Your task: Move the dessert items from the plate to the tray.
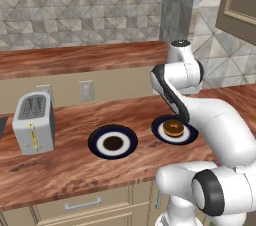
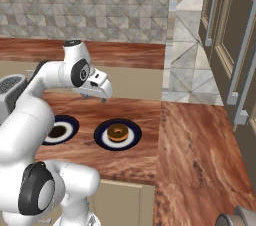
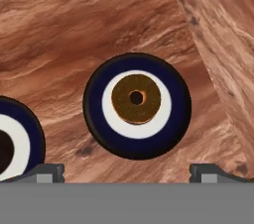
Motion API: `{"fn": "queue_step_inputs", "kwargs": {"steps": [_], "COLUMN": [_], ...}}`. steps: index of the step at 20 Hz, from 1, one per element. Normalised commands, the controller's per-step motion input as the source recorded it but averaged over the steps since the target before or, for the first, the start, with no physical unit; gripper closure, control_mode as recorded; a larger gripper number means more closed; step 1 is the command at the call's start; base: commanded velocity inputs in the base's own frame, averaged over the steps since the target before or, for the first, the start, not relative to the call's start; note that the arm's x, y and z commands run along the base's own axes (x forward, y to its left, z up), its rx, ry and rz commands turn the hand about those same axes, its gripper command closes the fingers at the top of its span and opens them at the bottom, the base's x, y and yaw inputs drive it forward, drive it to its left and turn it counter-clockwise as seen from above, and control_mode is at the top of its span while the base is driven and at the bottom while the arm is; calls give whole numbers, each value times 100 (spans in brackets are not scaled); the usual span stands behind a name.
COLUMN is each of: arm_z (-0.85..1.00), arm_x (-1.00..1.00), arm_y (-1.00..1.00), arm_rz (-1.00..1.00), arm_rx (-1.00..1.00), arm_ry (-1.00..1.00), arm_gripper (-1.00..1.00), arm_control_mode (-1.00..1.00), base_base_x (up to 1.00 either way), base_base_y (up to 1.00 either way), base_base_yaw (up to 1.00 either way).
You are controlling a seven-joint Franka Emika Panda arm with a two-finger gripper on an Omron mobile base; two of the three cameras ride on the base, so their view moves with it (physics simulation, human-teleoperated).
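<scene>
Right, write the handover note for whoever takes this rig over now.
Hand: open, empty, poised above the counter, over the doughnut plate.
Doughnut: on the right-hand blue-rimmed plate, untouched.
Second plate, to its left: empty, with a dark round painted centre.
Toaster stands further left.
Done: nothing moved yet.
Left: grasp the doughnut, find the tray and carry it there, then the other sweets.
</scene>
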Motion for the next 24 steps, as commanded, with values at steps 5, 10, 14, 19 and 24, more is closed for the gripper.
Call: {"fn": "queue_step_inputs", "kwargs": {"steps": [5,10,14,19,24], "arm_z": [-50,-26,-42,-51,-42], "arm_x": [34,25,26,17,3], "arm_y": [-4,0,0,0,0], "arm_rz": [0,0,0,0,0], "arm_rx": [13,5,-3,-1,0], "arm_ry": [0,0,0,5,4], "arm_gripper": [-100,-100,-100,-100,-100], "arm_control_mode": [-100,-100,-100,-100,-100], "base_base_x": [0,0,0,0,0], "base_base_y": [0,0,0,0,0], "base_base_yaw": [0,0,0,0,0]}}
